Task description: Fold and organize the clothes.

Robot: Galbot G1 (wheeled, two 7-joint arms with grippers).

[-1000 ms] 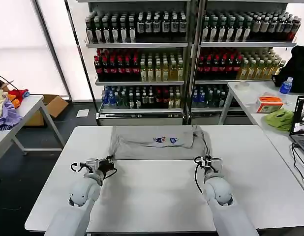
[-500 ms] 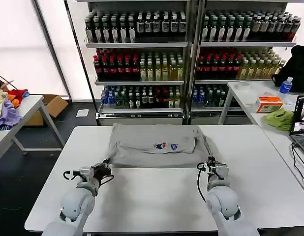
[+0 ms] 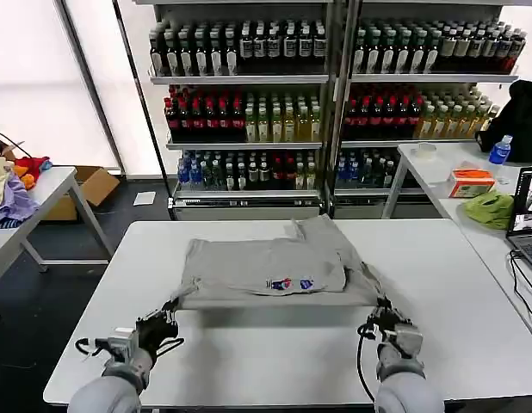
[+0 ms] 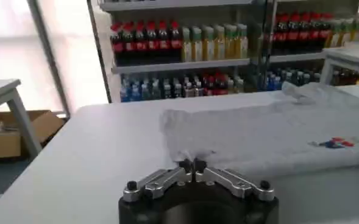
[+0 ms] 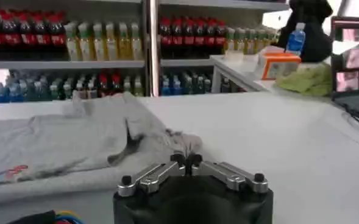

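A light grey shirt (image 3: pixel 266 262) lies across the middle of the white table (image 3: pixel 275 353), its small multicoloured chest print (image 3: pixel 289 283) near the front edge of the cloth. My left gripper (image 3: pixel 170 320) is shut on the shirt's near left corner (image 4: pixel 188 159). At the near right corner (image 5: pixel 180 146), my right gripper (image 3: pixel 382 315) is shut on the cloth too. The shirt's front edge is stretched taut between the two grippers. Part of the far side is folded over and bunched (image 3: pixel 322 232).
Drink shelves (image 3: pixel 326 95) stand behind the table. A side table at the right holds a lime-green cloth bundle (image 3: pixel 490 209), an orange box (image 3: pixel 471 182) and a laptop (image 3: pixel 528 219). Coloured fabrics (image 3: pixel 12 194) lie on a left table. Bare tabletop lies near the front edge.
Both grippers have pulled back toward me, dragging the shirt's front edge nearer. The chest print moved with it and the cloth is now lifted off the table at its front edge and wider.
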